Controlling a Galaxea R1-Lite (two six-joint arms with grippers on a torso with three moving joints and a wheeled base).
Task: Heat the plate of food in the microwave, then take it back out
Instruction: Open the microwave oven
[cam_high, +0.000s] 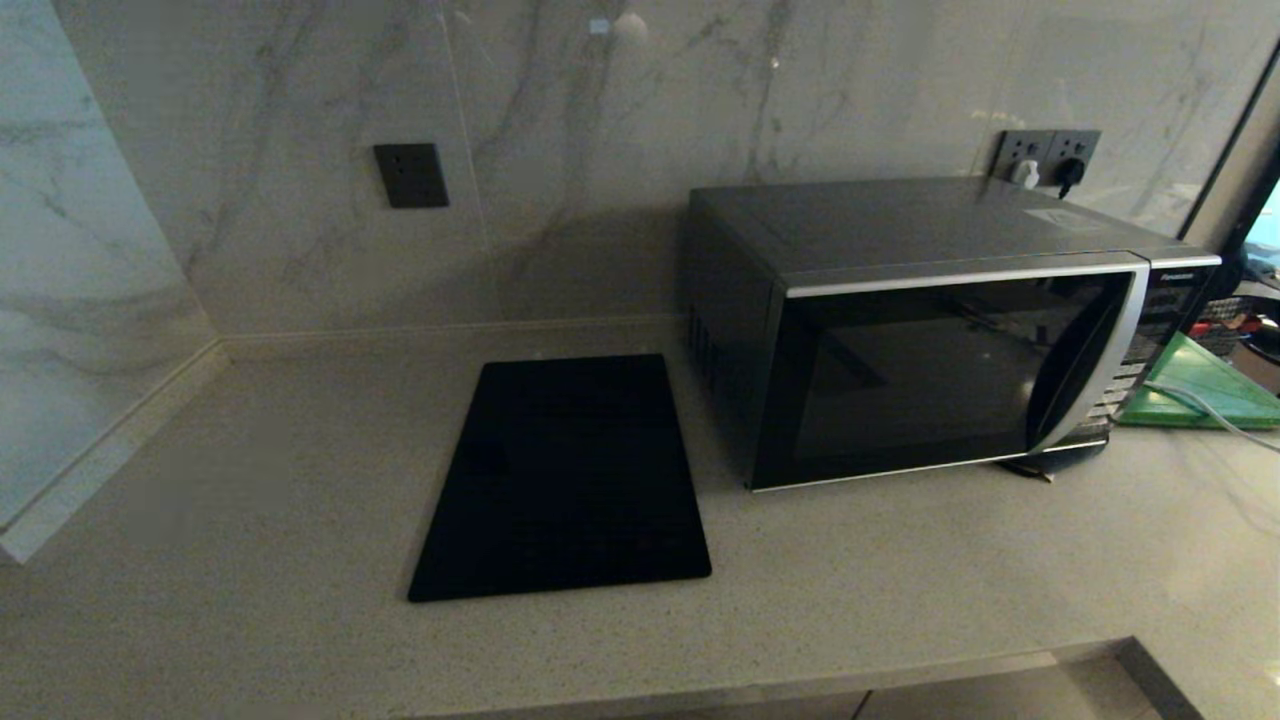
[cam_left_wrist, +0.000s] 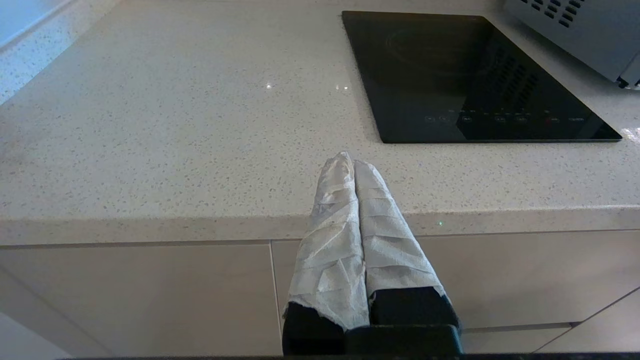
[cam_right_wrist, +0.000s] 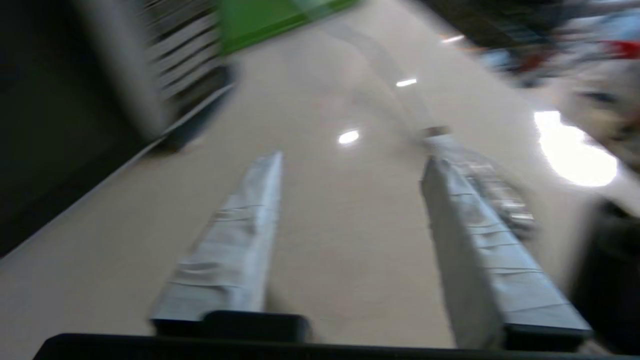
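Observation:
The microwave (cam_high: 930, 330) stands at the back right of the counter with its black glass door closed; its curved silver handle (cam_high: 1100, 370) faces me. The plate of food is out of view. Neither arm shows in the head view. In the right wrist view my right gripper (cam_right_wrist: 352, 160) hangs open over bare counter beside the microwave's front corner (cam_right_wrist: 100, 75), nothing between its white-wrapped fingers (cam_right_wrist: 250, 210). My left gripper (cam_left_wrist: 354, 162) is shut and empty, parked in front of the counter's front edge, left of the cooktop.
A flat black cooktop panel (cam_high: 565, 475) lies on the counter left of the microwave. A green board (cam_high: 1200, 390) with a white cable sits to the microwave's right. Marble walls close the back and left. Cluttered items (cam_right_wrist: 550, 45) lie beyond the right gripper.

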